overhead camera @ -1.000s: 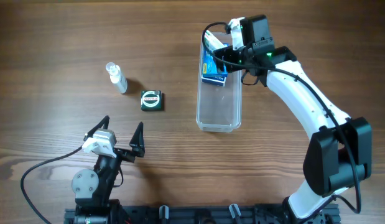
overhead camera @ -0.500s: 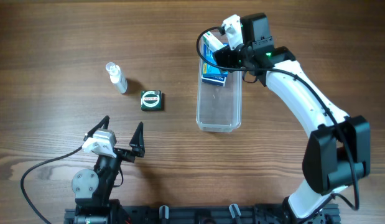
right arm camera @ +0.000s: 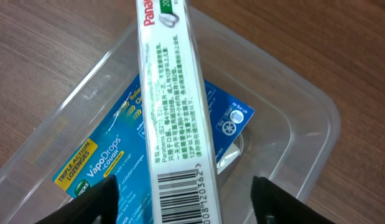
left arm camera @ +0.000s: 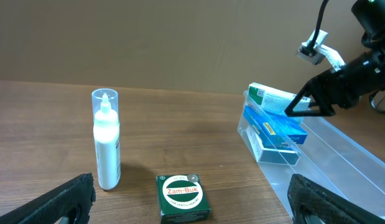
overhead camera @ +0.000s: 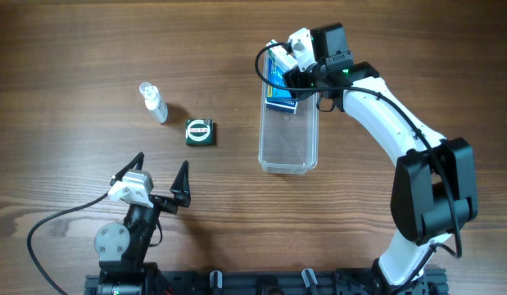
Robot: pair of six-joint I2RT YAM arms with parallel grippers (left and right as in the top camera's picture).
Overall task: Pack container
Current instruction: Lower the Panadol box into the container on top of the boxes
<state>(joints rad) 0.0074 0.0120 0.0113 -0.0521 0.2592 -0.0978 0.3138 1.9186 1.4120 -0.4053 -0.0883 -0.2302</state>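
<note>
Your container (overhead camera: pixel 288 143), the long clear tub, lies on the tabletop (overhead camera: pixel 73 65) right of centre, its far end under the right arm. Packing looks partly done. A blue VapoDrops box (overhead camera: pixel 282 100) lies flat on another blue-and-white box at that far end, and the near half of the tub is bare. On top of the blue box sits a white-and-green medicine carton (right arm camera: pixel 173 106). It is tilted and pokes above the rim, so I would not count it as packed yet. Your right end effector (overhead camera: pixel 286 70) hangs over that carton with its jaws partly open. The wrist view shows one finger on each side of the carton with a gap on both, so it grips nothing at this moment. Two things lie outside the tub, well to its left: a green Zam-Buk tin (left arm camera: pixel 183 197) and, just beyond it, a small white bottle with a clear cap, standing upright. Both presumably have to go in. Your left end effector (overhead camera: pixel 163 161) sits near the front edge, jaws spread wide and empty, pointing toward those two. By my reckoning you have two items in, one half-seated and two to fetch.
</note>
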